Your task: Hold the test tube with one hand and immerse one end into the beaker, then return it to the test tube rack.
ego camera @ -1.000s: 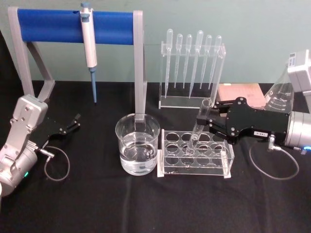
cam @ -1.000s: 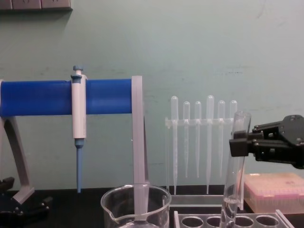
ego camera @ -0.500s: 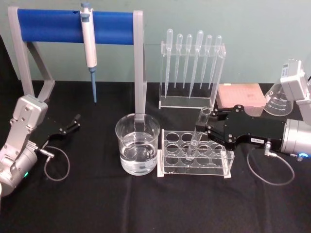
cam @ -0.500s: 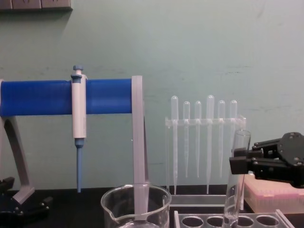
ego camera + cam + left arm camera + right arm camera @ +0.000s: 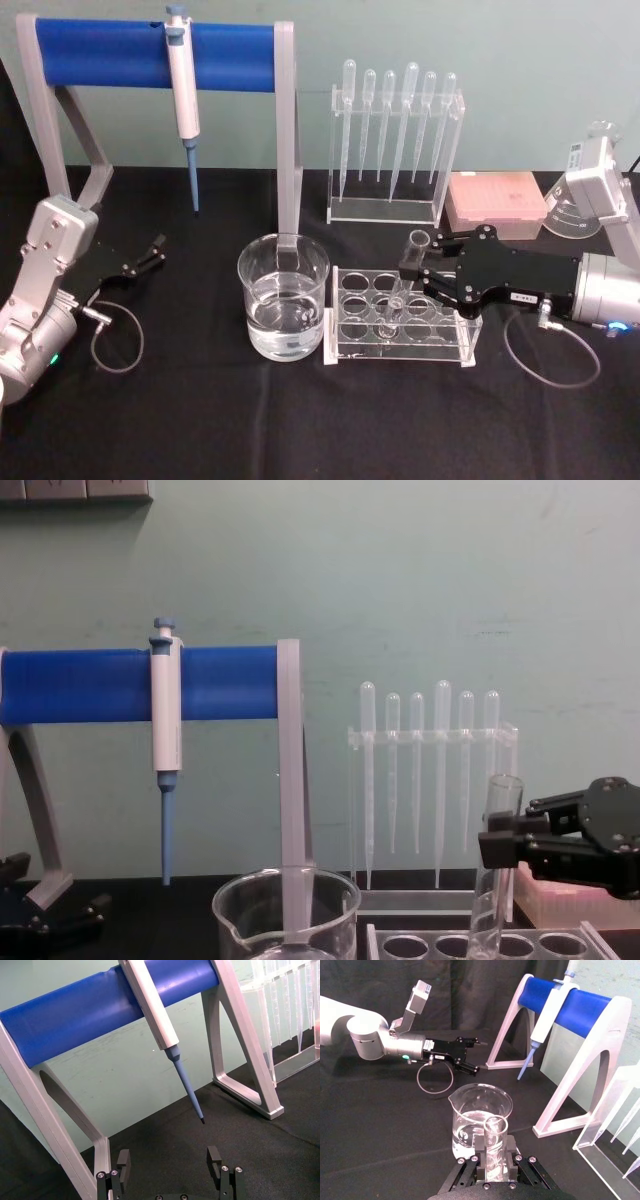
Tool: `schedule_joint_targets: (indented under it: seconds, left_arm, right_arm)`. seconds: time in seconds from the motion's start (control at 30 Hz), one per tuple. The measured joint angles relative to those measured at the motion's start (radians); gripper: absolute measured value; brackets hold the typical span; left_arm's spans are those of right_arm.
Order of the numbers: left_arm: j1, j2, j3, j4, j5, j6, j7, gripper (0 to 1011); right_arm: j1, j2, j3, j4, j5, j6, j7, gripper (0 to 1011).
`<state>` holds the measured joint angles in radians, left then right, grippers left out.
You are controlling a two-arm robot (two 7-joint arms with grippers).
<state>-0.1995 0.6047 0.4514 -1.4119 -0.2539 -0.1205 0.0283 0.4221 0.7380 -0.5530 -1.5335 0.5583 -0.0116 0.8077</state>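
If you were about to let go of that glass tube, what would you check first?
1. Right gripper shut on the test tube: ok.
2. Tube's lower end inside a hole of the clear rack: ok.
3. Tube upright: not ok, it leans a little.
4. Tube bottom seated on the rack floor: cannot tell.
5. Beaker apart from the rack: ok.
6. Left gripper parked away at the left: ok.

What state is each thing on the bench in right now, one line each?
test tube: nearly upright, lower end in the rack, gripped
right gripper: shut on the test tube
left gripper: open, holding nothing
beaker: upright, part filled with clear liquid
tube rack: holds one tube
pipettor: hanging on the blue stand
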Motion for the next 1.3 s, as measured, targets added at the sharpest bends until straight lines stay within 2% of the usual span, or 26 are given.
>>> schedule_joint_targets:
  seconds: [1.0,1.23,1.3]
  left_arm:
    - [0.0,0.0,0.0,0.0,0.0,0.0,0.0,1000]
    - [0.0,0.0,0.0,0.0,0.0,0.0,0.0,1000]
    - [0.0,0.0,0.0,0.0,0.0,0.0,0.0,1000]
  right_arm:
    - [-0.001,-0.005,-0.004,0.012,-0.006,0.011,0.014,236]
    - [-0.001,-0.005,-0.004,0.012,-0.005,0.011,0.012,408]
    - [-0.001,-0.005,-0.004,0.011,-0.005,0.01,0.012,518]
